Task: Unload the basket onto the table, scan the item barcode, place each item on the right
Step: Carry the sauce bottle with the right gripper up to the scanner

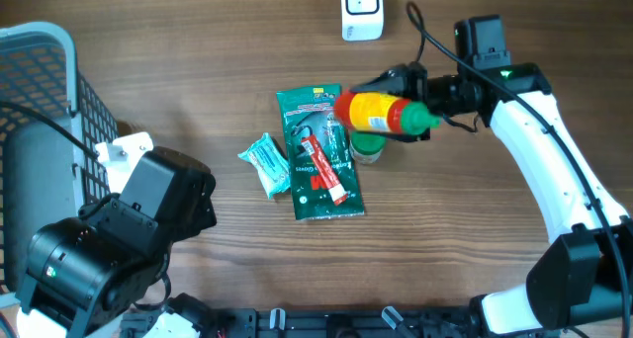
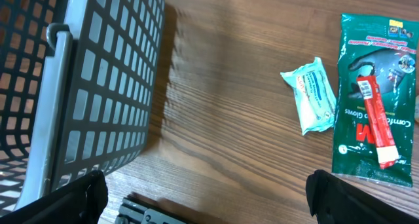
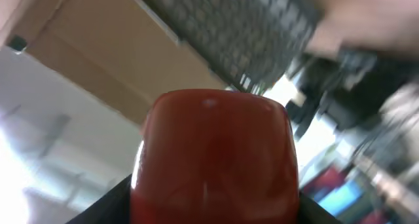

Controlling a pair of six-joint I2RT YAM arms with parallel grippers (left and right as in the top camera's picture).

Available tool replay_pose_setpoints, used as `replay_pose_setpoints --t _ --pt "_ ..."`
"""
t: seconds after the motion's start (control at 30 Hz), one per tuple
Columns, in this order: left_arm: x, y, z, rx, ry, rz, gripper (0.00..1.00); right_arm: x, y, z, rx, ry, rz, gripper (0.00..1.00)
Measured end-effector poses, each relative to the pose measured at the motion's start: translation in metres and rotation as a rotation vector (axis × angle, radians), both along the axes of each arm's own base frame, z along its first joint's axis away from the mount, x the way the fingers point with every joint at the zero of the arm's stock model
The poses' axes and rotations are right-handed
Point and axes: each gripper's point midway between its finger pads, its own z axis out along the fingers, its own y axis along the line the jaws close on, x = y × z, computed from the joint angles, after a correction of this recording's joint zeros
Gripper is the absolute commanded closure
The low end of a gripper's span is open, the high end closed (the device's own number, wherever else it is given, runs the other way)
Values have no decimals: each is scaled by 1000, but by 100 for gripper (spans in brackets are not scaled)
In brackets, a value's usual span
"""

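Bottle (image 1: 381, 114) lies sideways, clamped in our right gripper (image 1: 407, 99); scanner (image 1: 362, 10) sits beyond it by the bench's far edge; our left gripper (image 2: 209, 204) gapes, empty.

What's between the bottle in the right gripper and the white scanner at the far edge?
Nothing visible. The right gripper holds the bottle near the glove packet; only bare tabletop lies between it and the white scanner.

Looks like a shop checkout set up on a wooden table (image 1: 198, 51), with a grey basket (image 1: 45, 34), a white scanner (image 1: 361, 7) and small packets (image 1: 267, 165).
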Motion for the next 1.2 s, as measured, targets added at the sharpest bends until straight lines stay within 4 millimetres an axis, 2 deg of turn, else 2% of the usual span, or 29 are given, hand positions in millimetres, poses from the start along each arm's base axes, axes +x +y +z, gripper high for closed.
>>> replay_pose_setpoints --t 0.1,0.2,0.27,0.33,0.37,0.5,0.6,0.67,0.77,0.9,0.97,1.03,1.17,1.2 --pt "0 0 0 0 0 0 0 18 -4 -20 -118 -171 -55 67" --pt "0 0 0 0 0 0 0 50 -15 -40 -281 -357 -147 67" --pt "0 0 0 0 0 0 0 69 -21 -43 -346 -449 -200 67" --pt "0 0 0 0 0 0 0 102 -36 -47 -477 -574 -314 66" --pt "0 0 0 0 0 0 0 111 -43 -49 -524 -599 -351 64" --pt "0 0 0 0 0 0 0 159 -84 -47 -768 -738 -577 62" --pt "0 0 0 0 0 0 0 183 -102 -35 -852 -831 -695 62" --pt "0 0 0 0 0 0 0 202 -112 -35 -895 -880 -768 61" --pt "0 0 0 0 1 0 0 234 -114 -46 -890 -943 -834 60" --pt "0 0 0 0 0 0 0 270 -106 -101 -910 -931 -831 60" --pt "0 0 0 0 1 0 0 294 -94 -118 -912 -932 -822 60" --pt "0 0 0 0 0 0 0 319 -78 -124 -902 -952 -821 60" --pt "0 0 0 0 0 0 0 358 -58 -113 -916 -996 -875 61" --pt "0 0 0 0 1 0 0 362 -55 -113 -917 -1004 -884 60"
